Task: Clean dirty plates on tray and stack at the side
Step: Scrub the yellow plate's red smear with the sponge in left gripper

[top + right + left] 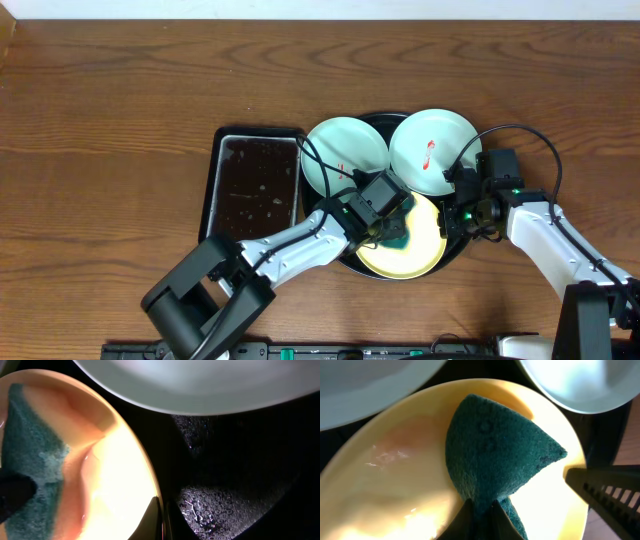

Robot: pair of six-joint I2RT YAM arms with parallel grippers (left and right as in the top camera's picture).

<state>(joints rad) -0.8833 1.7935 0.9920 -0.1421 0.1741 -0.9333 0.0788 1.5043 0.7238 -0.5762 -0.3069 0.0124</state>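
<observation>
Three plates lie on the black tray (460, 252). One mint-blue plate (345, 150) is at the tray's left and one (432, 148) at its right; both carry red smears. The yellow plate (418, 250) lies at the front. My left gripper (392, 232) is shut on a teal sponge (495, 450) that presses on the yellow plate (395, 490). My right gripper (449, 222) is shut on the yellow plate's right rim (145, 485), one finger over it and one under. The sponge also shows in the right wrist view (30, 460).
A rectangular metal-rimmed tray (256, 185) with brown liquid stands left of the black tray. The wet black tray floor (235, 495) shows beside the yellow plate. Brown wooden table (100, 120) surrounds everything.
</observation>
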